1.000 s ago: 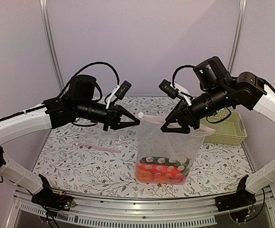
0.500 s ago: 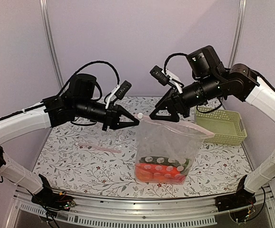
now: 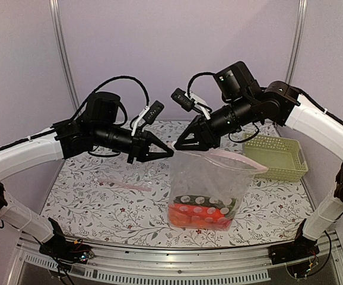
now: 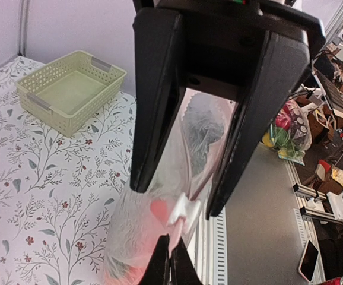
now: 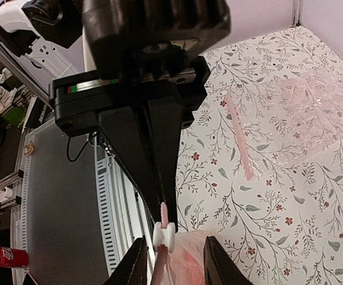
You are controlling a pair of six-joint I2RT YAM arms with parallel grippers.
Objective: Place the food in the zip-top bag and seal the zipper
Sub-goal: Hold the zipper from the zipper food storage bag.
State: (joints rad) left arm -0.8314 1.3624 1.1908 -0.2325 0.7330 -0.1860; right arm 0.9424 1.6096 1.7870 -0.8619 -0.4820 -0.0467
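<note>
L arm reaches in from the left over the table w/ the grey leaf-print cover point(image 3: 94, 205). Below it a second flat clear plastic bag w/ a pink strip point(image 3: 124, 180) lies on the cover, well apart from everything else.

Left gripper point(image 3: 170, 152): fingers pressed tight together, no gap, pinching the end of the thin pale-pink zipper point(image 3: 243, 159) at the top L corner of the bag, so that corner is held up off the table. The small white slider tab point(image 5: 164, 236) sits on the strip just beyond those closed tips.

Right gripper point(image 4: 177, 199) comes in from the R, nose to nose w/ the left one. Its jaws stand partly apart, one finger on each side of the slider tab. In the R wrist view there's a gap btw the tab and each finger, so no grip on it that I can see.

The large clear crinkly zip-top bag point(image 3: 210, 178) stands upright, centre-right on the table, bottom resting on the cover. Food point(image 3: 198, 217) is inside at the bottom: orange and red pieces, can't separate them through the plastic, w/ a dark green piece lying across on top.

Far R: pale yellow-green lattice basket point(image 3: 281, 159), just beside the bag's top R corner.
</note>
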